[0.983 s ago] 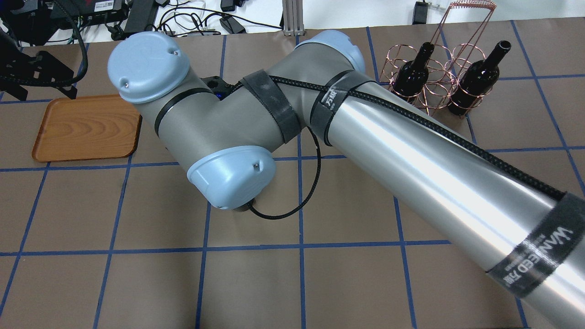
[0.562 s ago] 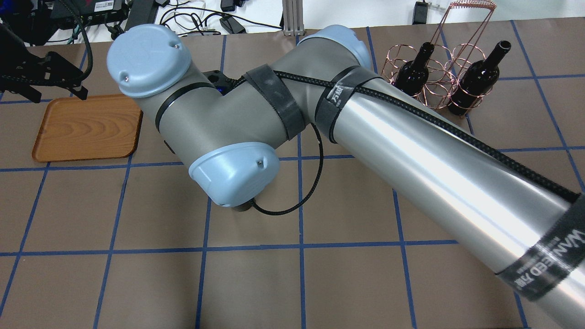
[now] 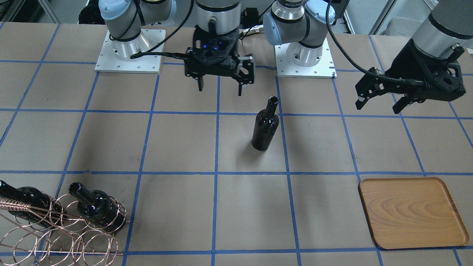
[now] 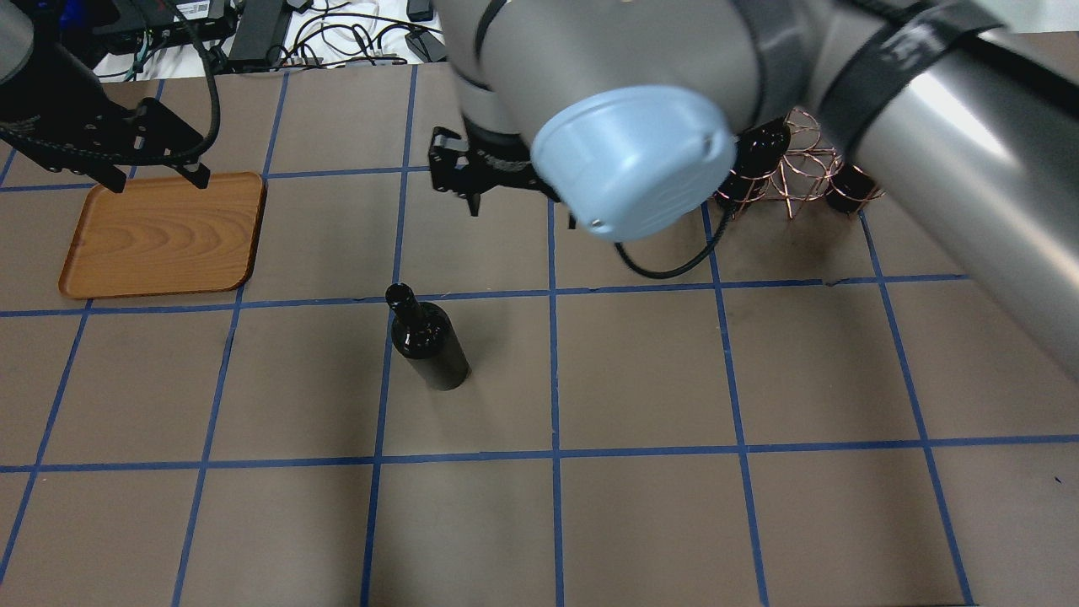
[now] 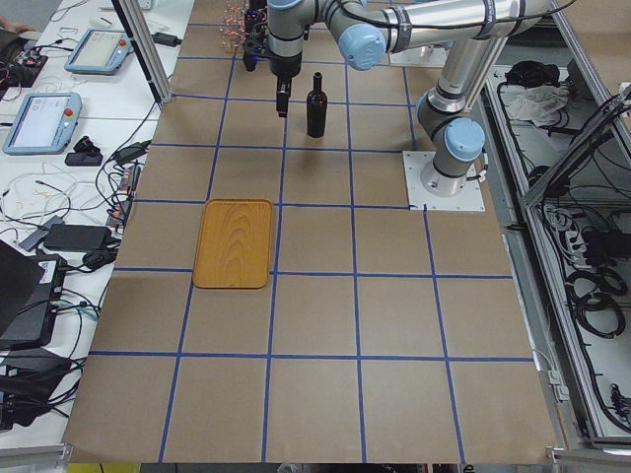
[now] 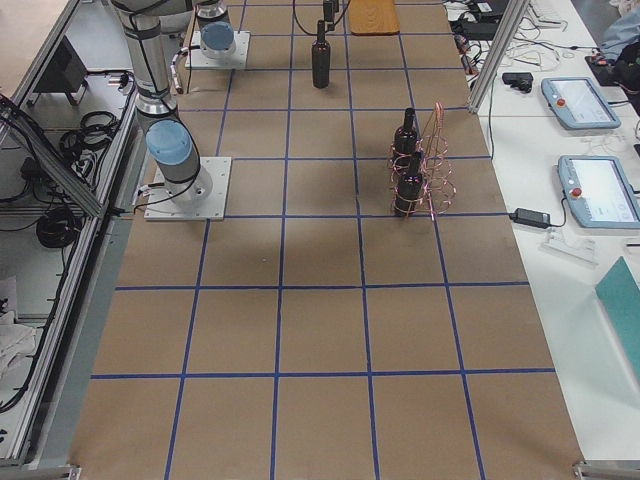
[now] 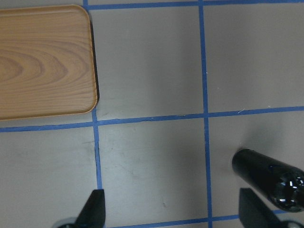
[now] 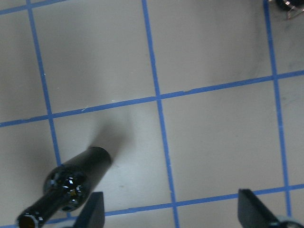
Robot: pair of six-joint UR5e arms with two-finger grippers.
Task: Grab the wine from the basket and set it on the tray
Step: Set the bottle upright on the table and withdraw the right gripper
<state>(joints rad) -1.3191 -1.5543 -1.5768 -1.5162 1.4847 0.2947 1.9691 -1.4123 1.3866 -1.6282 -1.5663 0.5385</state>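
I count three wine bottles. The lone bottle [image 3: 264, 127] stands upright mid-table, while the second bottle [image 3: 94, 207] and third bottle [image 3: 22, 197] sit in the one basket [image 3: 66, 236], at eight o'clock from the lone one as seen from the operators' side. One tray [image 3: 410, 210] lies at four o'clock. There are two grippers: the right gripper [image 3: 220, 88] and the left gripper [image 3: 377, 108].

The blue-gridded table [image 3: 177, 147] is carrying the wine [image 3: 264, 129] upright mid-table, with the tray [image 3: 410, 212] sitting toward its near edge on the right and the basket [image 3: 74, 236] on the left.
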